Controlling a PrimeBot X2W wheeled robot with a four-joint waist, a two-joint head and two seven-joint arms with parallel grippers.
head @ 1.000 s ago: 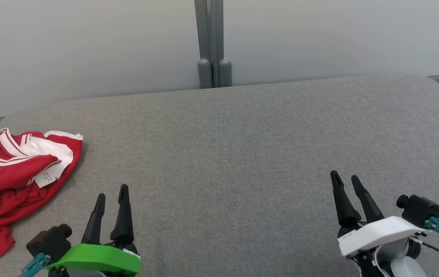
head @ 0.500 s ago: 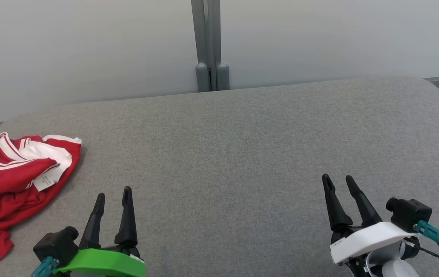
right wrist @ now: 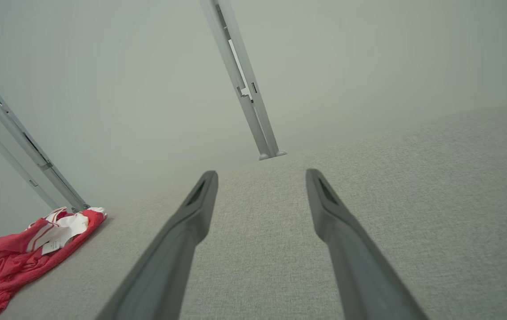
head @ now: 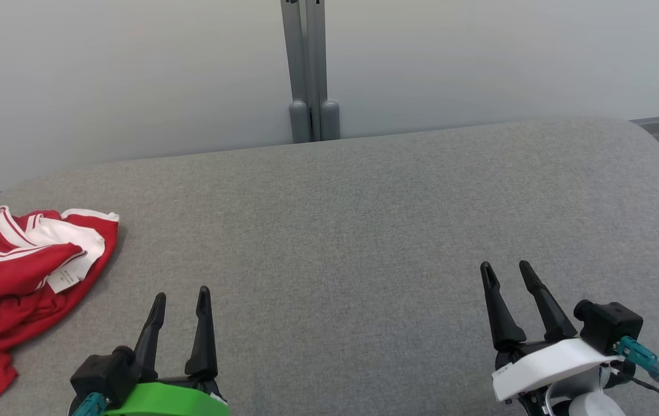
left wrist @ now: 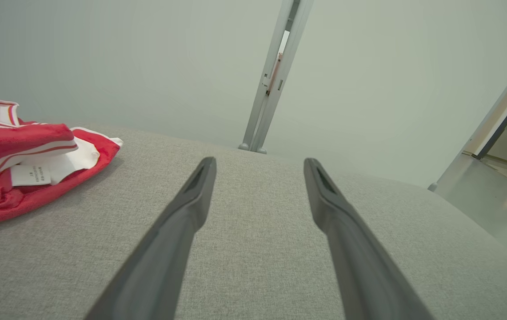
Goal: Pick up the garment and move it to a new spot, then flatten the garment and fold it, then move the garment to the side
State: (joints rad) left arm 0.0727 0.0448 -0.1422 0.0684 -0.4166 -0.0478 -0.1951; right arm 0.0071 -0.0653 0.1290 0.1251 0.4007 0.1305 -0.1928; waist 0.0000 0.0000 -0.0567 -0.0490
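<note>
The garment [head: 11,283] is a red shirt with white trim and a white label, crumpled at the far left of the grey padded table [head: 352,231]. It also lies at the left of the left wrist view as the garment [left wrist: 9,178] and small at the lower left of the right wrist view as the garment [right wrist: 22,253]. My left gripper [head: 182,297] stands open to the right of it, apart from it, with nothing between its fingers. My right gripper [head: 505,268] is open over bare cloth at the lower right, also holding nothing.
A pale wall runs behind the table, with a grey double post [head: 306,69] at its middle. The table's far edge is rounded at both corners. Floor and a door frame [left wrist: 502,133] lie off the table's right side.
The head camera has shifted, so the whole picture slid left and down. My left gripper has drifted a little rightward and my right gripper a little leftward. The garment lies as before.
</note>
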